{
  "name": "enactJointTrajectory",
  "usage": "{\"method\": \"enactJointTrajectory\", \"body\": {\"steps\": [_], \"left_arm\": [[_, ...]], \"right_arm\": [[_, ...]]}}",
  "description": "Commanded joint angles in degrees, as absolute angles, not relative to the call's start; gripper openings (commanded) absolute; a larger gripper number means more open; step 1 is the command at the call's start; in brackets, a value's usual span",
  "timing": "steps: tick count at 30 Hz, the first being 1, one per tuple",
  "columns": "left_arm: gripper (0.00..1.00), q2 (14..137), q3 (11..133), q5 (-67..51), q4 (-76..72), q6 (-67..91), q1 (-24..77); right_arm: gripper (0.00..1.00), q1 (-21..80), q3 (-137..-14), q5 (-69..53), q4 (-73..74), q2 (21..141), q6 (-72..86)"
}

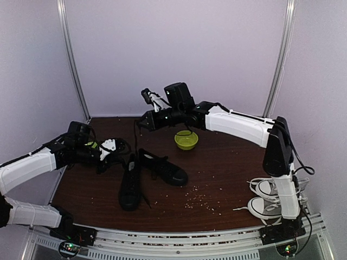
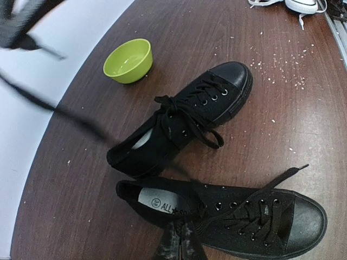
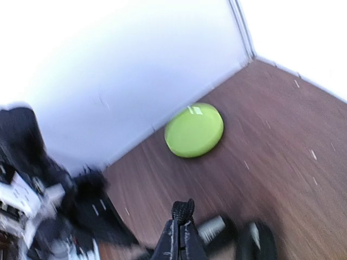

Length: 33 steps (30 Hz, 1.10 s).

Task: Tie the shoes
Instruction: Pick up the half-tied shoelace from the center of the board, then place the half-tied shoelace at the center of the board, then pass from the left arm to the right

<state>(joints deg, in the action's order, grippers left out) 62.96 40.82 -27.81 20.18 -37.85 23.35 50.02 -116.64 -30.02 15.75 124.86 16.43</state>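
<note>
Both grippers are close together, the right gripper (image 3: 179,230) pinching a black lace (image 2: 65,114) stretched taut from the untied black sneaker (image 2: 244,216) below it, the left gripper (image 2: 181,238) low at that shoe's throat, so the pull should probably go outward steadily without lifting it.

The shoes (image 2: 184,127) are made of matt black canvas, and their laces (image 2: 190,115) are seen as flat woven cloth. The toe caps (image 2: 234,73) are finished in smooth rubber with a dull sheen. The table (image 2: 303,135) is surfaced in dark wood grain, faintly glossy. The bowl (image 2: 128,60) is moulded in smooth, shiny green plastic. The arms (image 1: 238,123) are clad in smooth white plastic.
</note>
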Motion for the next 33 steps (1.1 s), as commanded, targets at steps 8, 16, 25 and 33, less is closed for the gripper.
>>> {"method": "enactJointTrajectory", "body": {"steps": [8,16,25,33], "left_arm": [[0.00,60.27,41.68,-33.80,20.43,-40.08,23.57],[0.00,60.20,41.93,-34.91,21.26,-40.50,23.62],[0.00,60.01,40.90,-30.70,19.04,-39.83,23.64],[0.00,60.36,40.61,-28.90,17.34,-38.94,23.59]], "right_arm": [[0.01,58.49,-136.79,-28.12,6.69,142.95,35.42],[0.30,59.01,-136.76,-29.30,8.31,142.97,34.49],[0.35,54.20,-112.87,-41.38,-1.52,128.71,17.89],[0.34,56.46,-97.05,-41.21,-0.39,122.04,-8.52]]}}
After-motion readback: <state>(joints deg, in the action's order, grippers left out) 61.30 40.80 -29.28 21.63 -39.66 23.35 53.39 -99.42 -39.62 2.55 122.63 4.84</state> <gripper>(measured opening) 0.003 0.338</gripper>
